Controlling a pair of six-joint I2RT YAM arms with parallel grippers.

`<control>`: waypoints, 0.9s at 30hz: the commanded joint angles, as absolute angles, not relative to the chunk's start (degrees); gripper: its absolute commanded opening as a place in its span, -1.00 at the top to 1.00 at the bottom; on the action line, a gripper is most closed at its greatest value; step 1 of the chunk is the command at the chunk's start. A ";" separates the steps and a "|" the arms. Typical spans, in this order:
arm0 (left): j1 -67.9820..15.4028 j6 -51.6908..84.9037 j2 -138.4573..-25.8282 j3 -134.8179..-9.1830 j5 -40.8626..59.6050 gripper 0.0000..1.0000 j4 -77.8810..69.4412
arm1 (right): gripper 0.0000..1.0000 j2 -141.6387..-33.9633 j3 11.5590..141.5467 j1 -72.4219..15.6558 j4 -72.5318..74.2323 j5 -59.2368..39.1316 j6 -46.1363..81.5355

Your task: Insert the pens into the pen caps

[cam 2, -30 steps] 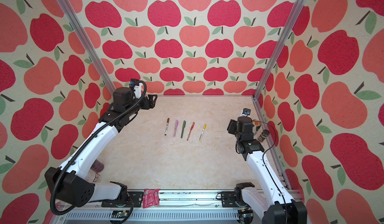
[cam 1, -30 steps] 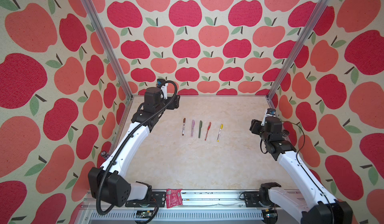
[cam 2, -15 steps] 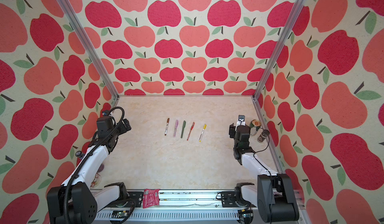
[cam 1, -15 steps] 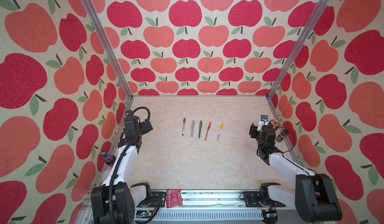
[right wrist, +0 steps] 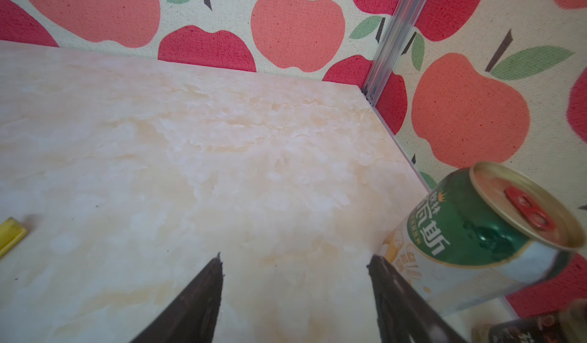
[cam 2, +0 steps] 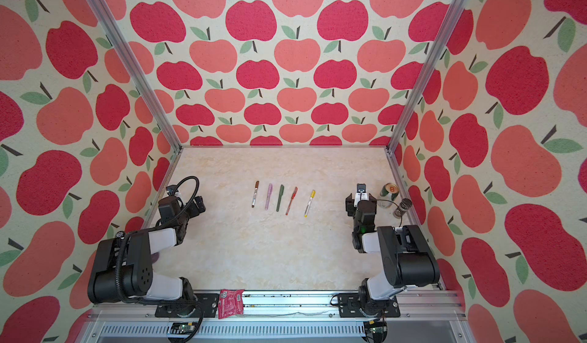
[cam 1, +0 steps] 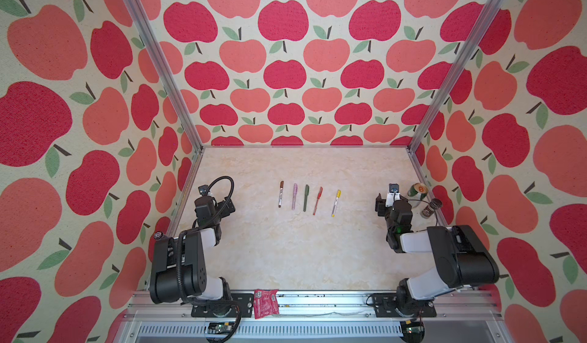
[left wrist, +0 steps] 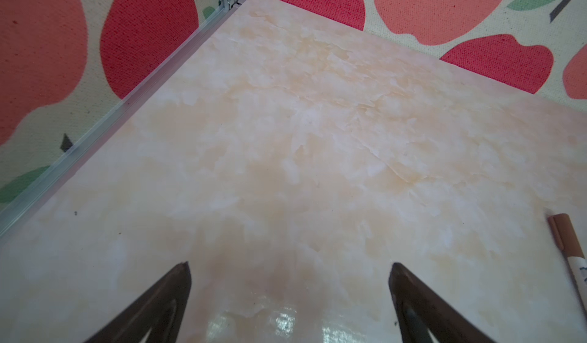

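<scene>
The left gripper (left wrist: pixel 290 265) stands wide open, its two dark fingers spread over the bare marble table (left wrist: pixel 286 134) with nothing between them. In both top views its arm sits folded at the left of the frame, near the side rail. The right gripper (right wrist: pixel 294 257) is parted and empty too, at the right of the frame, just beside a green can (cam 1: pixel 418 191) and near a dark jar (cam 1: pixel 430 207). The pens (cam 1: pixel 306 197) lie in a row at mid-frame, well apart from both grippers. From left to right they are brown, lilac, green, red and yellow. The pen caps (cam 1: pixel 281 184) sit on their upper ends. The brown cap (left wrist: pixel 563 233) shows at the edge of the left wrist view, and the yellow cap (right wrist: pixel 11 235) at the edge of the right wrist view. A red packet (cam 1: pixel 266 302) lies on the front rail, lower middle.
</scene>
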State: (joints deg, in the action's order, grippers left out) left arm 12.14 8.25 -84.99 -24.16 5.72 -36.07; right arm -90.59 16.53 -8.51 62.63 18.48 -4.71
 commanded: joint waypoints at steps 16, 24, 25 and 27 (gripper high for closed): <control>7.43 0.44 -91.89 -22.77 7.45 -0.99 -52.28 | -0.99 -91.27 20.69 -4.93 57.73 14.50 -1.85; 6.02 -0.18 -92.04 -22.59 4.04 -0.99 -53.16 | -0.99 -91.30 20.29 -5.84 58.80 14.68 -3.25; 5.89 -0.28 -92.09 -22.51 3.70 -0.99 -53.24 | -0.99 -91.27 20.28 -5.80 58.80 14.71 -3.25; 5.71 -0.10 -92.08 -22.46 2.34 -0.99 -53.48 | -0.99 -91.30 20.25 -5.83 58.80 14.68 -3.25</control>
